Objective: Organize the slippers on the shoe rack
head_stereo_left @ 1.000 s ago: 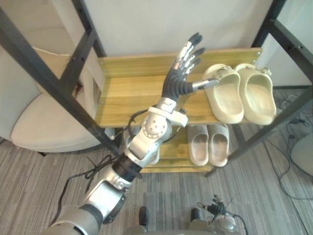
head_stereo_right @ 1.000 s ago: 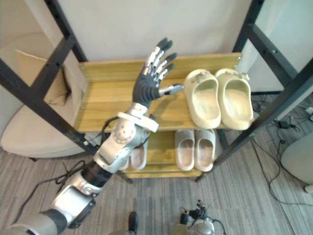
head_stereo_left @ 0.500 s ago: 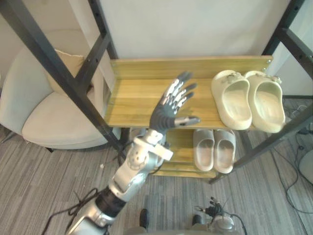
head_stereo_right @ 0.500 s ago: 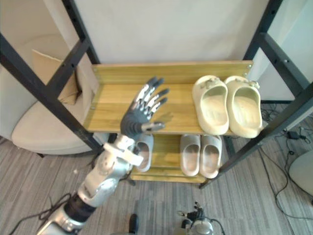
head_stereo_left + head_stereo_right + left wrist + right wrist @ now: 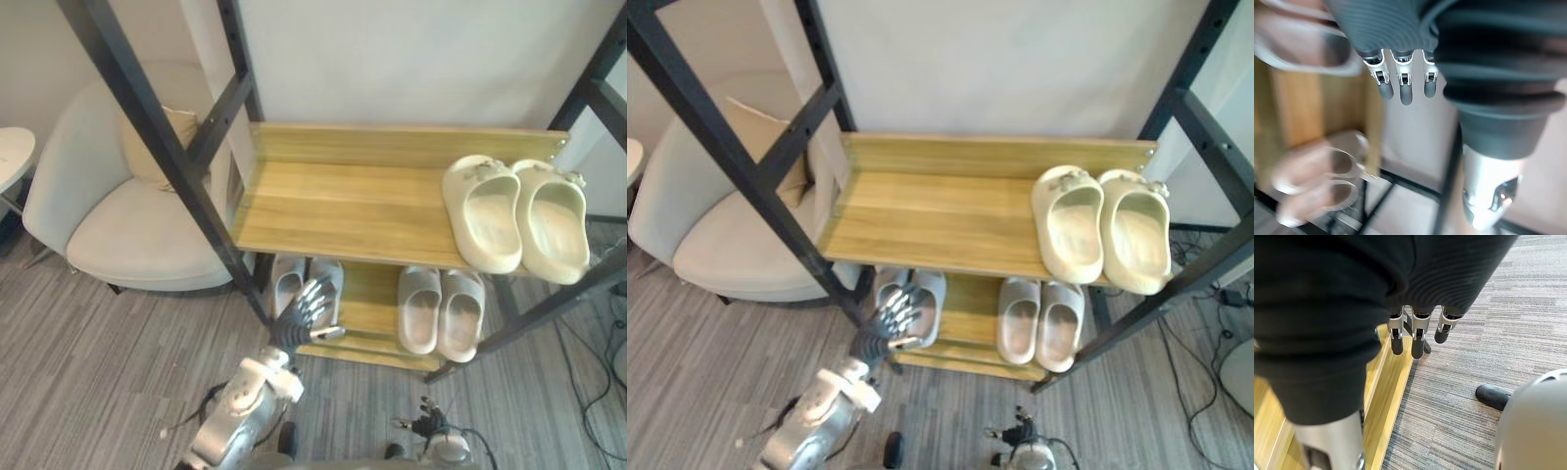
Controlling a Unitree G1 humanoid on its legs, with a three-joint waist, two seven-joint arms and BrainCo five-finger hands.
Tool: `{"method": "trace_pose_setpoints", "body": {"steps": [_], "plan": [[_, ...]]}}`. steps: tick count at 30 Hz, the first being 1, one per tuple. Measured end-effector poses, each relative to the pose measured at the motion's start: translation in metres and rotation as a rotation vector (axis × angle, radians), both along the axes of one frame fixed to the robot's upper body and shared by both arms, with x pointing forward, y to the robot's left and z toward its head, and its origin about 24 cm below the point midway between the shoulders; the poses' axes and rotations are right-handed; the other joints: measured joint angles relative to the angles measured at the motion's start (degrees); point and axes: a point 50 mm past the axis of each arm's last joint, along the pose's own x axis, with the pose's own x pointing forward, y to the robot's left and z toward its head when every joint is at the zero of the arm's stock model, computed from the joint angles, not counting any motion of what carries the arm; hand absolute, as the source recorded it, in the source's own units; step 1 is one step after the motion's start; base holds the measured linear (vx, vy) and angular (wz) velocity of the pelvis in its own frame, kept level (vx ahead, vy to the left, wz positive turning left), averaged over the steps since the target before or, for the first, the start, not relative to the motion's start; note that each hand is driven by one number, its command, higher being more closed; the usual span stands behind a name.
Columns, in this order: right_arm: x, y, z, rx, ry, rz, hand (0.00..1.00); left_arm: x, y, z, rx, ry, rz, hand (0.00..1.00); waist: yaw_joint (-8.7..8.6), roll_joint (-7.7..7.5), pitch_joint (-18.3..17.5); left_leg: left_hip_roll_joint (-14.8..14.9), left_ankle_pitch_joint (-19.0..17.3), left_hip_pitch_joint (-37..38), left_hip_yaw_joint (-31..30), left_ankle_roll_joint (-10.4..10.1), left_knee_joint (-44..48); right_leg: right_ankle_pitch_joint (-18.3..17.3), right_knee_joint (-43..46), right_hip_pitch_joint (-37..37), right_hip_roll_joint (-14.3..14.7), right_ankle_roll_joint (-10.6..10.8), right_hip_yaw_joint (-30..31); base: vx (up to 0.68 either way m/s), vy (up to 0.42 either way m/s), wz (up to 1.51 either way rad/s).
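Rack [image 5: 343,201]: two wooden shelves in a black frame, armchair [image 5: 137,230] just beside it on the left.

Top shelf: cream pair [image 5: 485,215] at the right end, side by side and touching, toes to the wall. The rest of that shelf is bare board.

Lower shelf: grey pair [image 5: 421,308] on the right, side by side under the cream pair. Pale pair [image 5: 287,284] on the left, also side by side. Your left hand partly covers one of them, so you cannot tell whether its heel sits square.

Left hand [image 5: 297,323]: low, in front of the lower shelf's front edge near the pale pair, fingers straight and spread, holding nothing. It looks apart from the slippers.

Right hand [image 5: 1418,333]: hangs over the carpet by the rack's lower edge, fingers loose and empty.

Judgement: three pairs shelved and paired, no loose slipper on the carpet you can see. The job looks done or all but done. What is left, at most: check the pale pair's line once your left hand is out of the way.
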Motion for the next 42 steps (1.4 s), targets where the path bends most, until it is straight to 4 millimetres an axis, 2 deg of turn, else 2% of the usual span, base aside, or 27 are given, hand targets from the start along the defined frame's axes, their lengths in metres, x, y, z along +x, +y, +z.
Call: {"method": "trace_pose_setpoints", "body": {"steps": [3,4,7,14,19,25,26,28,29,30,31,33,35,36,38,39,40,41,42], "plan": [[-0.002,0.0,-0.001,0.001,0.009,0.0,0.0,-0.01,0.027,-0.034,0.118,0.14,0.085,0.0,0.06,-0.83,-0.4,0.0,0.0,-0.1,0.0,0.0,0.0,0.0,-0.1,0.0,0.0,0.0,-0.1,0.01,-0.002,0.01],[-0.002,0.0,-0.001,0.001,0.009,-0.001,0.0,-0.011,0.028,-0.037,0.123,0.149,0.094,0.0,0.06,-0.87,-0.4,0.0,0.0,-0.1,0.0,0.0,0.0,0.0,-0.1,0.0,0.0,0.0,-0.1,0.0,0.0,0.0],[-0.002,0.0,-0.001,0.002,0.009,-0.002,0.0,-0.024,0.045,-0.066,0.232,0.281,0.167,0.0,0.05,-1.25,-0.6,0.0,0.0,-0.2,0.0,0.0,0.0,0.0,-0.2,0.0,0.0,0.0,-0.1,0.0,0.0,0.0],[-0.003,0.0,-0.001,0.003,0.01,-0.014,0.0,-0.05,0.071,-0.098,0.425,0.461,0.26,0.0,0.03,-1.53,-0.6,0.0,0.0,-0.1,0.1,0.0,0.0,0.0,-0.3,0.1,0.0,0.1,-0.1,0.0,0.0,0.0],[-0.003,0.0,-0.001,0.013,0.006,-0.045,0.0,-0.062,0.08,-0.106,0.465,0.529,0.318,0.0,0.09,-1.91,-0.4,0.1,-0.5,0.4,0.6,-0.3,0.0,0.1,-1.0,0.6,0.1,0.2,0.3,0.01,-0.003,-0.05],[0.003,0.001,0.0,0.015,-0.001,-0.047,0.0,-0.075,0.085,-0.115,0.477,0.61,0.385,0.0,1.1,-2.69,0.3,-0.3,-2.4,0.0,1.8,0.0,1.2,-0.4,-0.4,-0.4,-0.3,0.9,2.0,0.04,0.008,-0.12],[0.001,0.005,-0.002,0.02,0.013,-0.049,0.0,-0.074,0.085,-0.115,0.47,0.608,0.397,0.0,1.53,-3.57,0.8,-1.4,-5.3,-1.7,1.6,0.7,5.6,-2.6,3.8,-1.3,-1.8,1.8,2.0,0.08,0.045,0.13],[0.0,0.003,-0.003,0.013,0.022,-0.057,0.0,-0.07,0.082,-0.114,0.446,0.603,0.422,0.0,2.3,-3.92,1.4,-2.6,-8.6,-3.0,1.1,1.5,10.5,-5.1,11.3,-3.2,-3.7,2.7,2.5,0.08,0.072,0.16],[0.003,0.003,-0.001,0.01,0.011,-0.052,0.0,-0.067,0.075,-0.114,0.424,0.598,0.434,0.0,2.8,-2.55,2.1,-2.5,-10.3,-3.6,0.5,1.3,13.5,-5.3,23.2,-8.0,-4.2,2.4,5.6,0.09,0.104,0.44],[0.005,0.009,0.001,0.023,-0.011,-0.052,0.0,-0.063,0.073,-0.111,0.421,0.58,0.445,0.0,2.61,-2.47,2.5,-3.0,-10.9,-3.5,-1.7,1.6,15.4,-4.5,34.0,-12.3,-4.3,0.9,10.3,0.06,0.079,0.52],[0.006,0.01,0.001,0.026,-0.016,-0.051,0.0,-0.062,0.072,-0.111,0.414,0.576,0.445,0.0,2.55,-2.5,2.5,-3.1,-11.1,-3.3,-2.1,1.6,15.9,-4.5,36.2,-13.2,-4.2,0.8,11.7,0.14,-0.015,0.89],[0.008,0.021,0.002,0.051,-0.034,-0.042,0.0,-0.047,0.072,-0.103,0.393,0.523,0.473,0.0,2.38,-3.77,3.0,-4.8,-11.1,-3.9,-7.6,1.5,17.2,-10.8,41.6,-15.2,-1.0,1.1,17.7,0.16,-0.146,1.32],[0.012,0.023,0.004,0.049,-0.05,-0.032,0.0,-0.037,0.068,-0.099,0.379,0.492,0.493,0.0,2.48,-4.09,2.9,-6.5,-11.2,-5.7,-12.0,0.8,18.7,-12.1,37.0,-15.0,0.0,0.2,17.1,0.07,-0.214,1.52],[0.017,0.021,0.008,0.045,-0.077,-0.034,0.0,-0.032,0.063,-0.098,0.361,0.483,0.494,0.0,2.6,-3.61,3.4,-7.0,-11.0,-5.8,-14.7,-0.2,18.8,-14.2,32.3,-11.5,-0.4,-0.4,14.1,0.04,-0.271,1.27],[0.024,0.022,0.01,0.045,-0.096,-0.031,0.0,-0.033,0.056,-0.099,0.335,0.493,0.5,0.0,3.9,-2.11,3.3,-5.7,-9.7,-6.6,-16.3,-1.5,16.7,-15.5,24.5,-7.5,0.2,-1.6,9.3,-0.01,-0.269,0.73],[0.032,0.022,0.013,0.045,-0.116,-0.025,0.0,-0.033,0.05,-0.101,0.316,0.506,0.501,0.0,3.93,-0.19,3.9,-4.7,-8.0,-7.8,-17.6,-2.4,16.1,-14.9,21.0,-6.0,1.3,-2.4,5.9,-0.06,-0.243,0.7],[0.033,0.022,0.014,0.045,-0.118,-0.027,0.0,-0.033,0.048,-0.101,0.311,0.507,0.498,0.0,3.72,0.12,4.1,-4.5,-7.0,-8.1,-17.6,-2.6,15.6,-14.6,20.2,-5.5,1.5,-2.7,4.8,-0.09,-0.27,1.09],[0.034,0.024,0.014,0.047,-0.12,-0.028,0.0,-0.032,0.045,-0.1,0.301,0.505,0.498,0.0,3.93,0.05,4.3,-3.7,-3.9,-8.6,-17.5,-3.0,13.3,-14.4,19.8,-5.2,2.0,-3.1,2.4,-0.05,-0.107,0.85],[0.034,0.024,0.014,0.049,-0.121,-0.027,0.0,-0.032,0.045,-0.1,0.301,0.505,0.498,0.0,3.98,0.12,4.3,-3.7,-3.2,-8.7,-17.3,-3.0,12.8,-14.4,19.9,-5.2,2.0,-3.1,1.9,-0.09,-0.133,0.88]]}}
